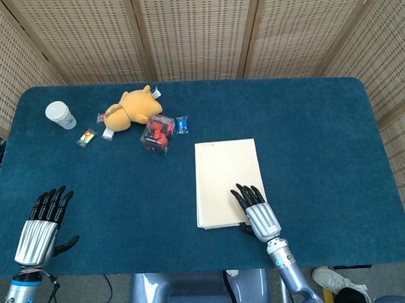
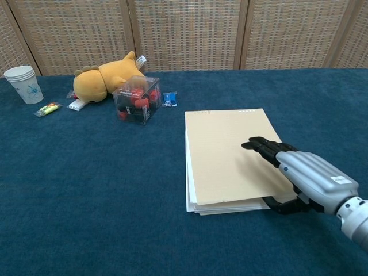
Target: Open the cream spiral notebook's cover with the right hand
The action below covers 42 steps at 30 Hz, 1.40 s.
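Observation:
The cream spiral notebook (image 1: pixel 223 171) lies right of the table's centre, its binding at the far edge. My right hand (image 1: pixel 256 213) is at its near right corner. The fingers hover above the cover (image 2: pixel 224 149) and the thumb (image 2: pixel 284 204) is tucked under the cover's near edge, but the cover is not yet pinched. That near edge stands slightly raised, and the page stack shows beneath it along the left and near sides. My left hand (image 1: pixel 42 223) hovers at the table's near left corner, fingers straight and apart, holding nothing.
A yellow plush toy (image 1: pixel 131 109), a clear box of red items (image 1: pixel 158 134), a small blue packet (image 1: pixel 182 125), a yellow-green packet (image 1: pixel 87 137) and a paper cup (image 1: pixel 60 115) sit at the far left. Wicker screens stand behind the table.

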### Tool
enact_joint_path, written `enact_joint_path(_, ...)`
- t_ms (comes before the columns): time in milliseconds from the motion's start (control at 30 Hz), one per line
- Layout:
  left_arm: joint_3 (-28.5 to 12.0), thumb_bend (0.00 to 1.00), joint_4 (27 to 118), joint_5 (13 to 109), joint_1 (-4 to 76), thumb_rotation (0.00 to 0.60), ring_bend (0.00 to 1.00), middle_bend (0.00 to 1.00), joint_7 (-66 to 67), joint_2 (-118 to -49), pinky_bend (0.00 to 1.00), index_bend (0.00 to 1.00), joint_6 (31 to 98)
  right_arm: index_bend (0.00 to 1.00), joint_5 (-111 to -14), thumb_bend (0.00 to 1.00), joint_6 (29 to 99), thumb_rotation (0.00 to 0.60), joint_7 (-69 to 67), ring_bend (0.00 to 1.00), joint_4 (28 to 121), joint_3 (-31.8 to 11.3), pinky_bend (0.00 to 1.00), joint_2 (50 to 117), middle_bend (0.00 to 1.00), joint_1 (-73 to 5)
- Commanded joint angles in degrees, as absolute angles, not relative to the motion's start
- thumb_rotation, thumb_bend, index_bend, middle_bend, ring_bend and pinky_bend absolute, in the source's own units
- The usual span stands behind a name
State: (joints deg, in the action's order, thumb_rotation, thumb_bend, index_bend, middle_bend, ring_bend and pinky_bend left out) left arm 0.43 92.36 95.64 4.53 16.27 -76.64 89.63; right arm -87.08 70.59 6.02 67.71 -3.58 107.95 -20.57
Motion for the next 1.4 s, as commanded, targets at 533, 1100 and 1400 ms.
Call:
enact_joint_path(533,0.4,0.01,92.3,95.4,4.7,0.600,0.00,0.00,16.2,-76.7,0.06,0.00,89.3,0.03,-83.9,0.57,67.3,0.600,6.6,0.00,67.5,-6.7,0.00,108.2,0.00,-23.6)
enact_joint_path(1100,0.5,0.01,92.5,95.4,4.7,0.600,0.00,0.00,16.0,-76.6,0.06,0.00,89.2,0.31,-83.4,0.50,68.8,0.600,7.4,0.06,62.9,-9.2,0.17,111.0,0.15,-26.2)
enact_joint_path(1400,0.5,0.01,92.7,95.4,4.6,0.600,0.00,0.00,16.3,-76.5,0.06,0.00,89.2,0.50,-84.1,0.48,71.5,0.600,6.5,0.28,60.1,-9.5,0.39,112.2,0.38,-26.5)
